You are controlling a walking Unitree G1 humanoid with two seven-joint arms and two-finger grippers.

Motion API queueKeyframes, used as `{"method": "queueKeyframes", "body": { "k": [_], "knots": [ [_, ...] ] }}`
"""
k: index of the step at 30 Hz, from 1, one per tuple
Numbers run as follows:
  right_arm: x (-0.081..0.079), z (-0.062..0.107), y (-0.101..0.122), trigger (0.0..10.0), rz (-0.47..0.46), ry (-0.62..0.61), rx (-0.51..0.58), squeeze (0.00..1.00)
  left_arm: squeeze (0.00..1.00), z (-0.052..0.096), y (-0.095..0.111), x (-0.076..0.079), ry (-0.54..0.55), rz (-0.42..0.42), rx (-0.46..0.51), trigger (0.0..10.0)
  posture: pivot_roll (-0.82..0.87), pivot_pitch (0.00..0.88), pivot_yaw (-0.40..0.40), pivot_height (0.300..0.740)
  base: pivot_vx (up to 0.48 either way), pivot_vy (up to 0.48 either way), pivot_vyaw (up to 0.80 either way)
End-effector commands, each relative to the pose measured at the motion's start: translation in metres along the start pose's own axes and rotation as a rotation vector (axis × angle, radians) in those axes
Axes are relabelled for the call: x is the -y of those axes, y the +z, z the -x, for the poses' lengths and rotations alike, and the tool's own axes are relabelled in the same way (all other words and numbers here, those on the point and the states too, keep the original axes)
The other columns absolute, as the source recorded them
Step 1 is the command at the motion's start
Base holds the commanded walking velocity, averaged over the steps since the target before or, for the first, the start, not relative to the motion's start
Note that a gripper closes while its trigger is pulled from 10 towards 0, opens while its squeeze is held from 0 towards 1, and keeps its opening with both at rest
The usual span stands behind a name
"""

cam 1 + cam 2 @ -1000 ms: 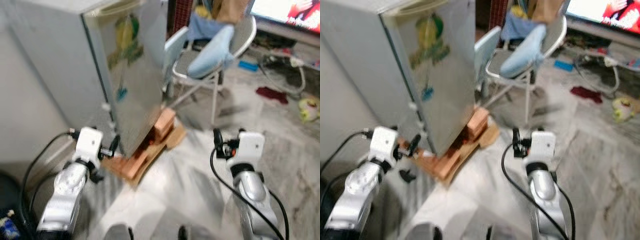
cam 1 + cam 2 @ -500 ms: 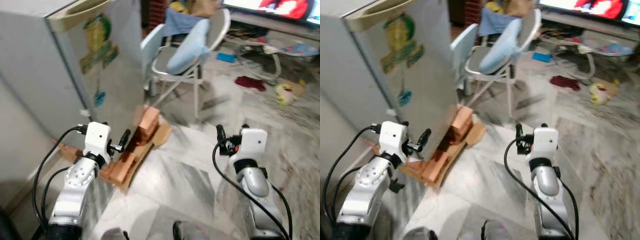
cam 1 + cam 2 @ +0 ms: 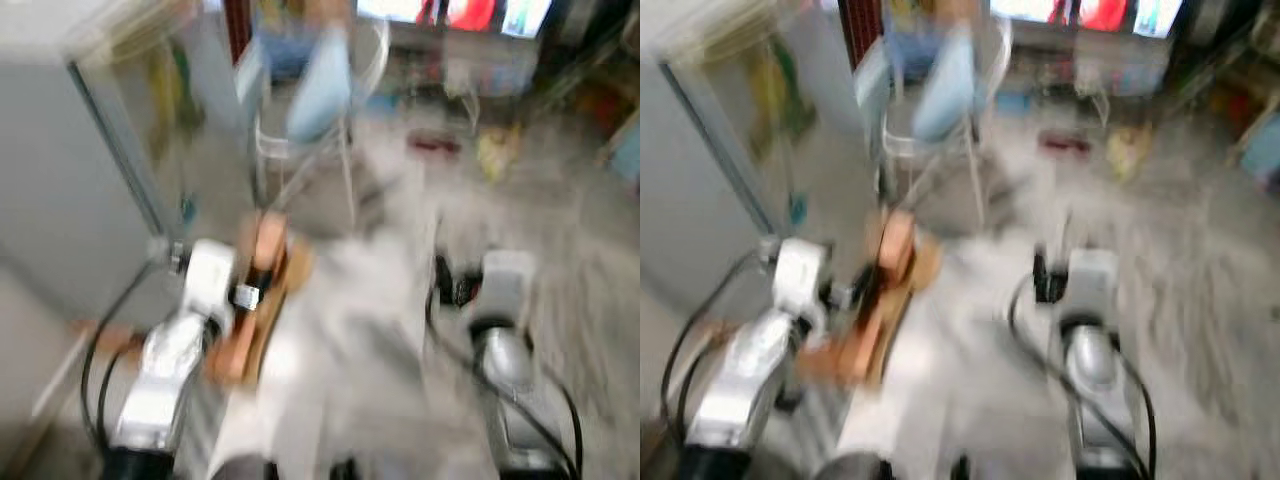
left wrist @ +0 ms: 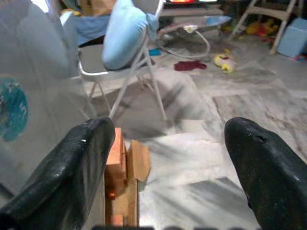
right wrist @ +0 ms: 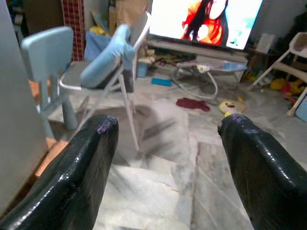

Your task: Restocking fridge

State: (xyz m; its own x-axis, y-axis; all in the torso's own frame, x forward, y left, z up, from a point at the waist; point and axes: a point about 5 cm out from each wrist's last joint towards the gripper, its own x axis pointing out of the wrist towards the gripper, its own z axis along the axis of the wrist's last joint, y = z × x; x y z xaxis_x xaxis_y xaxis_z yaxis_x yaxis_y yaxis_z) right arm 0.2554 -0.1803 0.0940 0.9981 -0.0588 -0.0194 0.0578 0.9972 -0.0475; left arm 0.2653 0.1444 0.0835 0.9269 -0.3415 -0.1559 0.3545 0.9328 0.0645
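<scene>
Both grippers are hanging spread and empty: left gripper (image 4: 163, 158), right gripper (image 5: 165, 158). Blurred head views are putting the fridge (image 3: 70, 190) at upper left, so the robot is seemingly walking; next, approaching its door.

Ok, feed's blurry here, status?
Both grippers, left and right, open, empty. Fridge at left, shut. Folding chair ahead.
</scene>
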Motion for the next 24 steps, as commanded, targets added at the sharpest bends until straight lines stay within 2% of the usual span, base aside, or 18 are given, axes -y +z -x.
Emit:
{"method": "queueKeyframes", "body": {
  "k": [1,4,7,8,11,16,20,24],
  "knots": [
    [-0.004,0.0,0.003,10.0,-0.006,0.006,0.014,0.0,0.0,0.001,0.001,-0.005,0.019,-0.01,0.006,10.0,-0.01,0.048,-0.036,0.74,0.0,0.386,0.0],
    [-0.004,0.001,0.003,10.0,-0.003,0.009,0.014,0.0,0.0,0.002,0.0,-0.007,0.042,-0.009,0.012,10.0,-0.01,0.051,-0.042,0.74,0.0,0.203,0.0],
    [-0.004,0.002,0.003,10.0,-0.001,0.012,0.013,0.0,0.0,0.004,-0.002,-0.018,0.14,0.015,0.023,10.0,-0.01,0.052,-0.049,0.74,0.0,0.0,0.0],
    [-0.003,0.002,0.003,10.0,-0.001,0.012,0.013,0.0,0.0,0.005,-0.004,-0.026,0.195,0.055,0.021,10.0,-0.01,0.054,-0.056,0.74,0.0,0.0,0.0],
    [-0.001,0.003,0.004,10.0,0.001,0.013,0.011,0.0,0.0,0.007,-0.005,-0.037,0.263,0.114,0.025,10.0,-0.01,0.056,-0.064,0.74,0.0,0.0,0.0],
    [0.0,0.005,0.003,10.0,0.005,0.018,0.002,0.0,0.0,0.008,-0.002,-0.038,0.24,0.12,0.061,10.0,-0.01,0.06,-0.07,0.74,0.0,0.0,-0.08],
    [0.001,0.006,0.003,10.0,0.007,0.02,0.0,0.0,0.0,0.009,0.0,-0.039,0.244,0.124,0.073,10.0,-0.01,0.061,-0.069,0.74,0.354,0.0,-0.47],
    [0.001,0.007,0.003,10.0,0.01,0.021,0.0,0.0,0.0,0.009,0.001,-0.04,0.245,0.126,0.086,10.0,-0.02,0.062,-0.07,0.74,0.451,0.0,0.0]
  ]
}}
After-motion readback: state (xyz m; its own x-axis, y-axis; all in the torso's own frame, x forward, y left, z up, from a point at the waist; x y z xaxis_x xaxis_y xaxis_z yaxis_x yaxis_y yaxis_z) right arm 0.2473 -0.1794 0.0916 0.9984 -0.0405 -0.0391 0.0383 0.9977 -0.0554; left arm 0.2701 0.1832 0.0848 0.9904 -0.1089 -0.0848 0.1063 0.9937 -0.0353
